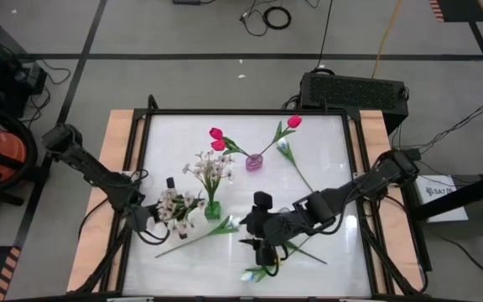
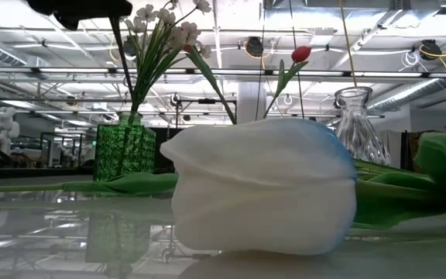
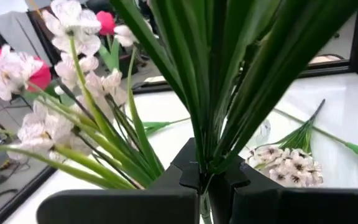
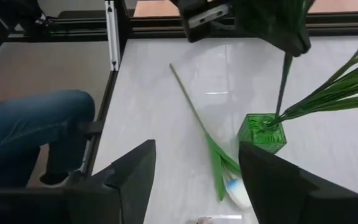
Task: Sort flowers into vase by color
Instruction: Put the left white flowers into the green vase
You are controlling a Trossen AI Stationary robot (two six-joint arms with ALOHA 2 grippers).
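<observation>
Lying flat on the desk point(image 1: 329, 138), a white tulip point(image 2: 262, 194) sits nearest, in front of the green vase point(image 1: 212, 210) and right of it, unsorted and waiting its turn. Next back, the right pincer point(image 4: 194, 186) hangs just right of the green vase, fingers spread wide over a second tulip point(image 4: 236, 190) whose stem runs off across the desk. That wide spread looks like a line-up for a pick, nothing gripped yet. The right arm reaches in low from the desk's right side, folded at the elbow, wrist tipped down.

Level with the vase now: the left pincer point(image 3: 207, 180) is pressed together on the stems of a cream spray point(image 1: 174, 205), held just left of the green vase, which already carries cream blossoms. By my read, that's like going with like. The left arm stretches in from the left, wrist nearly level.

Farther back, beyond the green vase, a pink vase point(image 1: 253, 162) holds the red tulips point(image 1: 217, 139), and one more white bloom point(image 1: 285, 148) lies near it.
</observation>
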